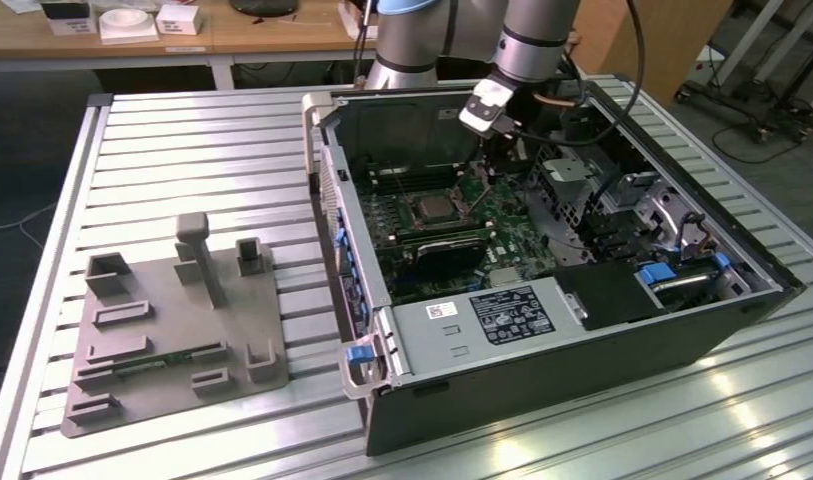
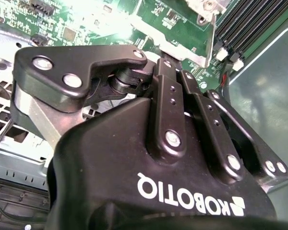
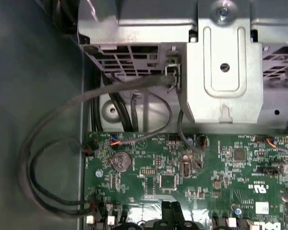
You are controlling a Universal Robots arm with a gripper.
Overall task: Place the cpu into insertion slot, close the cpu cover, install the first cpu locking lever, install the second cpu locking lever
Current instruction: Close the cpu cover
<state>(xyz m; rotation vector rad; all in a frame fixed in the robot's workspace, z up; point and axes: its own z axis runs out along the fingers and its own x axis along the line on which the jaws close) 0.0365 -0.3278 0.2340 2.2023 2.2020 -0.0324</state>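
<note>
Aluminium slat table [image 1: 179,140] — wooden desk [image 1: 286,35] behind it

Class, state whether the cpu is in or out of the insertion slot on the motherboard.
In, it seems: in the exterior view the silvery-grey cpu lies flat within the rim of the insertion slot.

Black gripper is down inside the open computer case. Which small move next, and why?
Likely a short shift toward the exterior view's left and lower edge. In that view the black gripper hangs over the green motherboard, up and to the right of the square silver-rimmed insertion slot, not above it. A silvery-grey square, seemingly the cpu, sits in that slot's centre.
</note>
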